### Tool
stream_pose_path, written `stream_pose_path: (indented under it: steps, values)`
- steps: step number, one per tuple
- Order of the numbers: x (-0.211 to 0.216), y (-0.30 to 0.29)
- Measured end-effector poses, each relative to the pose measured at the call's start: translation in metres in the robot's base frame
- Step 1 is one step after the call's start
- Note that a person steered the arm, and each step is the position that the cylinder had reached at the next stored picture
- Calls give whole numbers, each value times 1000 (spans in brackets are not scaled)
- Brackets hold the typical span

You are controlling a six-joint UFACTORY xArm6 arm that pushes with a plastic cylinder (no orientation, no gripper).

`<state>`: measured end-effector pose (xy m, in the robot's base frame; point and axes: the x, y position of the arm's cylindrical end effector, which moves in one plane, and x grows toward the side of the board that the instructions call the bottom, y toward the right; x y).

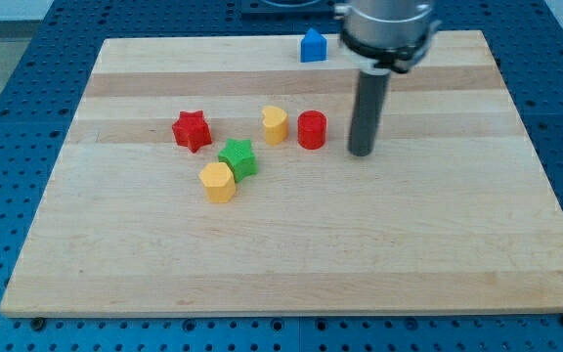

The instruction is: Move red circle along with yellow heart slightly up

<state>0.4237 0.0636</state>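
My tip (pixel 361 152) has no fingers, sits just right of the red circle (pixel 312 130), which is beside the yellow heart (pixel 276 125) mid-worktop (pixel 438 244); pushing from here risks shoving both left, not up, or splitting them.

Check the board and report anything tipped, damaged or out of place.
Nothing stands out. The red circle, yellow heart, red star, green star, second yellow block and blue block all sit flat on the board. My tip stands apart, to the view's right of the red circle.
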Motion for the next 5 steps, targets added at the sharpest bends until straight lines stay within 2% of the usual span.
stream_pose_path:
  steps: [2, 3, 4, 5]
  values:
    - [-21, -76]
    - [-47, -82]
    - [-48, -82]
    - [-27, -74]
